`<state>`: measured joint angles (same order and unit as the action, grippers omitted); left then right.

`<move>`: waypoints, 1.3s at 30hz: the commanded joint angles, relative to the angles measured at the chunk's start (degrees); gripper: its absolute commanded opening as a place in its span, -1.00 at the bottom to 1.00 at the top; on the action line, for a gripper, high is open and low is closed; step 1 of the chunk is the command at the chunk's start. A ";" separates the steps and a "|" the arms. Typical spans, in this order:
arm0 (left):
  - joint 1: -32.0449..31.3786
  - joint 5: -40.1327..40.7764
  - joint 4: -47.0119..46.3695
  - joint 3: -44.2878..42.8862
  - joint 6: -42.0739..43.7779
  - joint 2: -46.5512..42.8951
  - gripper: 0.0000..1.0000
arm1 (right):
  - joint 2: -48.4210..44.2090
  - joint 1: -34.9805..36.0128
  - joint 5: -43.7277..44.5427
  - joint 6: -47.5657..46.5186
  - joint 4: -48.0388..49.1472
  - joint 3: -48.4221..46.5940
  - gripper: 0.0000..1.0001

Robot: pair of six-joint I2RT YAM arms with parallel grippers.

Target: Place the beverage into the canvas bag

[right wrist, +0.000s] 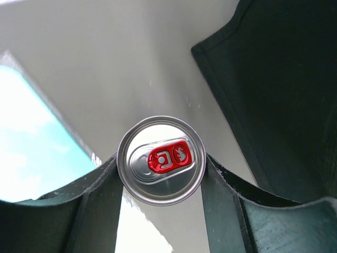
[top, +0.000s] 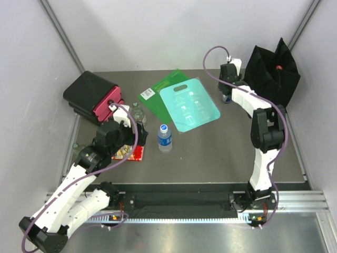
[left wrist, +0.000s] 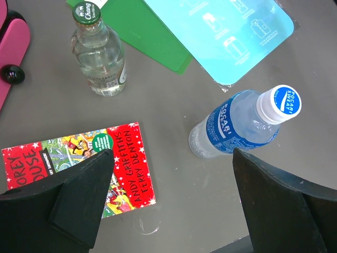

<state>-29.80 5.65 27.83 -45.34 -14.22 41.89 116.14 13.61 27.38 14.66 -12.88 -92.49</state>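
The beverage, a silver can with a red tab (right wrist: 161, 159), stands upright near the table's far right (top: 226, 98). My right gripper (right wrist: 160, 163) straddles it from above, both fingers touching the can's sides, shut on it. The canvas bag (top: 271, 74), a floppy black tote, stands just right of the can, and its fabric fills the right side of the right wrist view (right wrist: 284, 79). My left gripper (left wrist: 176, 190) hangs open over the table at the left (top: 131, 139), holding nothing.
A Pocari Sweat bottle (left wrist: 242, 124) stands mid-table (top: 165, 138). A clear glass bottle with a green cap (left wrist: 100, 55), a red book (left wrist: 79, 168), a black hard case with a red edge (top: 95, 97), a green sheet (top: 160, 92) and a teal sheet (top: 189, 108) lie around.
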 commanded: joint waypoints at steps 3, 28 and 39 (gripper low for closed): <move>-0.17 0.15 -2.52 0.08 0.68 -0.40 0.96 | -11.80 0.54 -8.46 -6.56 -0.82 -0.15 -1.00; -0.34 0.33 -2.44 0.08 0.68 0.03 0.96 | -20.69 -16.30 -21.75 -6.57 -21.92 -34.77 -1.00; -0.34 -0.11 -2.52 -0.01 0.60 -0.67 0.96 | -19.99 -25.29 -23.24 -5.86 -13.93 -33.72 -1.00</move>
<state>-29.85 5.61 27.83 -45.34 -13.98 41.89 97.56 -11.09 5.87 7.79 -37.43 -123.87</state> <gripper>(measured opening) 0.983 0.535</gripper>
